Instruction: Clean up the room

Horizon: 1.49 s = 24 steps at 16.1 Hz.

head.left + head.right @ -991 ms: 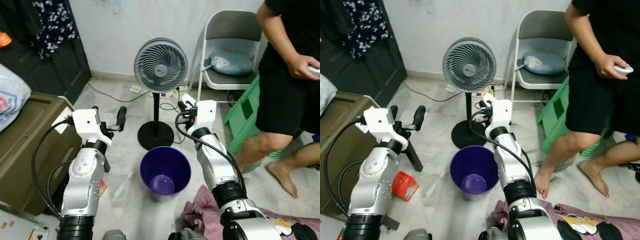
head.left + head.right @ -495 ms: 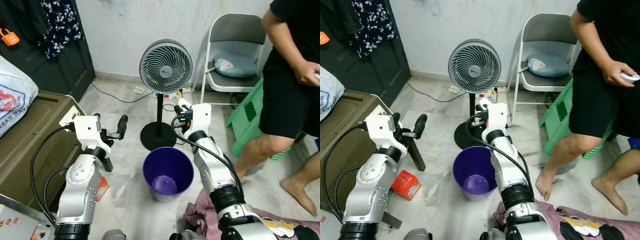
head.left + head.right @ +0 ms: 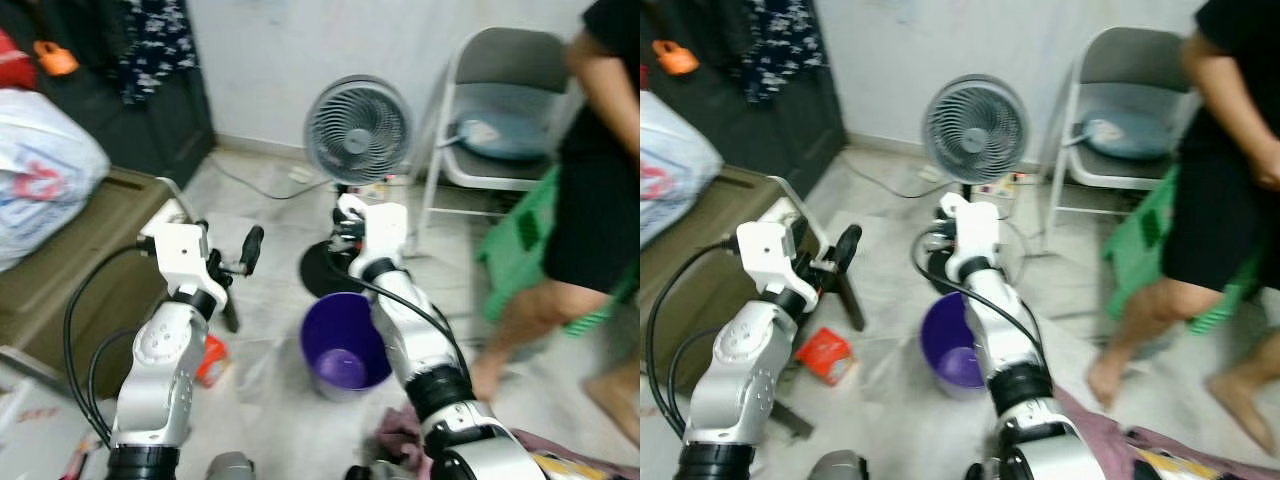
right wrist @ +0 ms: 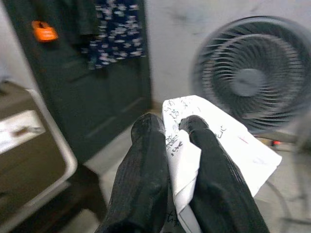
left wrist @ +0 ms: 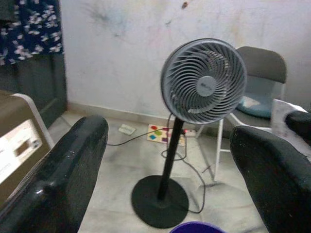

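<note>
My right gripper (image 4: 171,124) is shut on a crumpled white paper (image 4: 228,145) with handwriting on it. It is raised just beyond the far rim of the purple bin (image 3: 343,345), in front of the fan's base, and shows again as the right gripper (image 3: 345,215). The bin stands on the floor between my arms and holds nothing I can make out. My left gripper (image 5: 167,133) is open with nothing between its fingers, held up left of the bin as the left gripper (image 3: 228,250).
A standing fan (image 3: 357,130) is behind the bin, a folding chair (image 3: 510,110) and green stool (image 3: 520,250) to the right. A person (image 3: 600,180) stands at right. A brown trunk (image 3: 60,260) with a plastic bag (image 3: 40,175) is at left. A red packet (image 3: 825,355) lies on the floor.
The whole picture has shifted and blurred, so the camera has turned toward the left. The left arm keeps about the same pose relative to the bin, but the right gripper has shifted left.
</note>
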Motion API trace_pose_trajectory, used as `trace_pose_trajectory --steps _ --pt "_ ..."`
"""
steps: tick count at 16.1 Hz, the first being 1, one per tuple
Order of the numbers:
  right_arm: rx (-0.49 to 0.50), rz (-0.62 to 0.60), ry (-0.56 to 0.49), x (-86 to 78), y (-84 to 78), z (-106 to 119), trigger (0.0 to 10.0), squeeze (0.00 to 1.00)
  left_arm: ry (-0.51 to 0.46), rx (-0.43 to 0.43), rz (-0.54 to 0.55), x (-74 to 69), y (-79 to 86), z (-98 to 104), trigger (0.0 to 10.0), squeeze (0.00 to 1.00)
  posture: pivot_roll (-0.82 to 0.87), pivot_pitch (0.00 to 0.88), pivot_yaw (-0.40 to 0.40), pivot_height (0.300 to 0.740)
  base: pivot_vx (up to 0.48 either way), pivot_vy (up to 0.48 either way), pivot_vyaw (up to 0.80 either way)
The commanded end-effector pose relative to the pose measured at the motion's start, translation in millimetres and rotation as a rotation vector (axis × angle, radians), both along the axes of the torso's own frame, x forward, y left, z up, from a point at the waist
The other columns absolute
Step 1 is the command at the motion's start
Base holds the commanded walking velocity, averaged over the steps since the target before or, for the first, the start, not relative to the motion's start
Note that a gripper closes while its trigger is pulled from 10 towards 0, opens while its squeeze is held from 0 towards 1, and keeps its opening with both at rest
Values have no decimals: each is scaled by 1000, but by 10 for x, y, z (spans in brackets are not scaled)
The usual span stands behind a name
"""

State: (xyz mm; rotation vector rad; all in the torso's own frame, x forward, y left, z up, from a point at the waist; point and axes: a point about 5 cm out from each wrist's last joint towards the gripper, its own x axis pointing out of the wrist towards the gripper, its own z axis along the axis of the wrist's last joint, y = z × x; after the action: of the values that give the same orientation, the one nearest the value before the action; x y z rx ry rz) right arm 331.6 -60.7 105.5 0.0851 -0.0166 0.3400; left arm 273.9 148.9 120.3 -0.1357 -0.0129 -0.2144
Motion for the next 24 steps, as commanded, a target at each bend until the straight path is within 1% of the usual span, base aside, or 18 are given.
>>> trace_pose_trajectory --steps 1,3,5,7,10,18,22,24 --pt "-11 -6 5 18 -12 -1 10000 0 -17 5 -9 -6 -4 61 10000 0 66 17 -5 740 0 0 0" --pt "-17 -12 5 15 2 -3 10000 0 -9 9 -19 -14 -9 49 10000 0 64 23 -3 740 0 0 0" --pt "-19 -34 11 19 -35 -21 10000 0 -18 15 -31 -16 -28 64 10000 0 66 29 -3 740 0 0 0" --pt "-19 -41 12 12 -58 -34 10000 0 -20 14 -36 -31 -38 66 10000 0 64 35 0 740 259 0 0" --pt "-17 -39 -7 4 -50 -11 10000 0 -11 10 -35 -34 -35 60 10000 0 62 40 2 740 174 0 0" --pt "-8 -35 -18 16 -55 15 10000 0 -12 7 -37 -4 -52 64 10000 0 54 35 -1 740 0 0 716" --pt "-2 -33 -23 19 -61 26 10000 0 -17 4 -40 12 -60 66 10000 0 50 30 -1 740 267 0 0" --pt "5 -31 -25 19 -64 34 10000 0 -3 -3 -23 21 -59 53 10000 0 48 28 -1 740 0 0 0"
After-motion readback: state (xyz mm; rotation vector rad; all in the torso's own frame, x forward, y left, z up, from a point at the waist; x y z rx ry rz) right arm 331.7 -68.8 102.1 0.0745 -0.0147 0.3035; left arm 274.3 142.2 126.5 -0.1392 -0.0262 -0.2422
